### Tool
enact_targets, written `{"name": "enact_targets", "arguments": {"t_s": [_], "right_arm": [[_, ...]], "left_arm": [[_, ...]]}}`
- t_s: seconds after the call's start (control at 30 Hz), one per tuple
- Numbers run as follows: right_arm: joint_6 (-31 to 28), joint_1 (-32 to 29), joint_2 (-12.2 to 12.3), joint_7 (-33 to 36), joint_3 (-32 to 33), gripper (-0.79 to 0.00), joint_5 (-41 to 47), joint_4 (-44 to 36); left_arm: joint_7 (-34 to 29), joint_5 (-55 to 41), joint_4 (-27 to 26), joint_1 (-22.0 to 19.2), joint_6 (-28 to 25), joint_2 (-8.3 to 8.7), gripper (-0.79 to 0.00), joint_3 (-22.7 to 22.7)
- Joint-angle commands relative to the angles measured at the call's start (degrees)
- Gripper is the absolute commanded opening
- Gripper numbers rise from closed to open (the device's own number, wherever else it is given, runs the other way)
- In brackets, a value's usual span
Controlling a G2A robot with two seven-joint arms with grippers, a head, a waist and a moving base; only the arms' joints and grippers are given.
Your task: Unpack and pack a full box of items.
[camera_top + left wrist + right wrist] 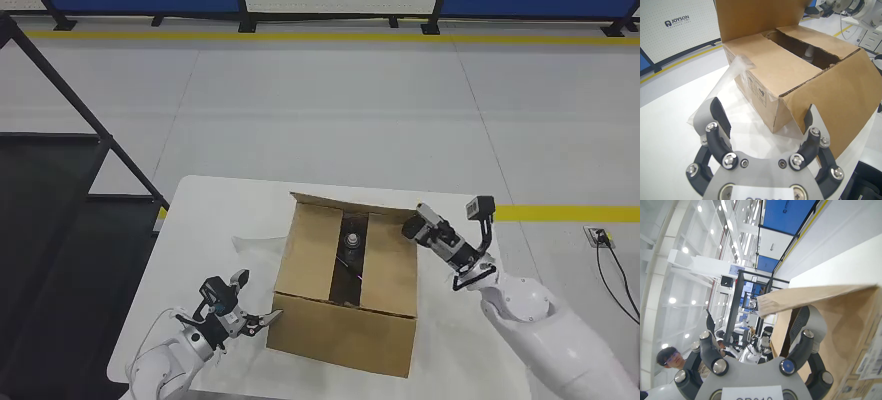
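Note:
A brown cardboard box (390,270) stands in the middle of the white table (210,230). Its two top flaps lie almost shut, and the gap between them shows the cap of a bottle (352,241) inside. In the left wrist view the box (781,70) is just ahead and the bottle (808,54) shows in the gap. My left gripper (256,297) is open above the table by the box's near left corner, holding nothing (762,117). My right gripper (412,226) is open at the far right corner, with a raised flap's corner (768,304) between its fingers.
A strip of clear tape or film (738,64) hangs from the box's left side and lies on the table (255,243). A tall end flap (757,17) stands upright at the box's far side. A black frame (90,130) stands left of the table.

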Motion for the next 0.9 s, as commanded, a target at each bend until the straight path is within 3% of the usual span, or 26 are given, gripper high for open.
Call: {"name": "enact_targets", "arguments": {"t_s": [0.0, 0.4, 0.6, 0.87], "right_arm": [[1.8, 2.4, -1.2, -2.6, -1.0, 0.000, -2.1, 1.9], [10.8, 15.0, -9.9, -9.6, -9.1, 0.000, -12.3, 14.7], [14.1, 18.1, -13.3, -7.0, -10.7, 0.000, -12.0, 21.8], [15.5, 20.0, -16.0, -2.8, -10.6, 0.000, -11.6, 28.5]], "left_arm": [[0.0, 0.0, 0.0, 0.0, 0.0, 0.00, 0.000, 0.0], [0.0, 0.0, 0.0, 0.0, 0.0, 0.00, 0.000, 0.0], [0.0, 0.0, 0.0, 0.0, 0.0, 0.00, 0.000, 0.0], [0.0, 0.0, 0.0, 0.0, 0.0, 0.00, 0.000, 0.0]]}}
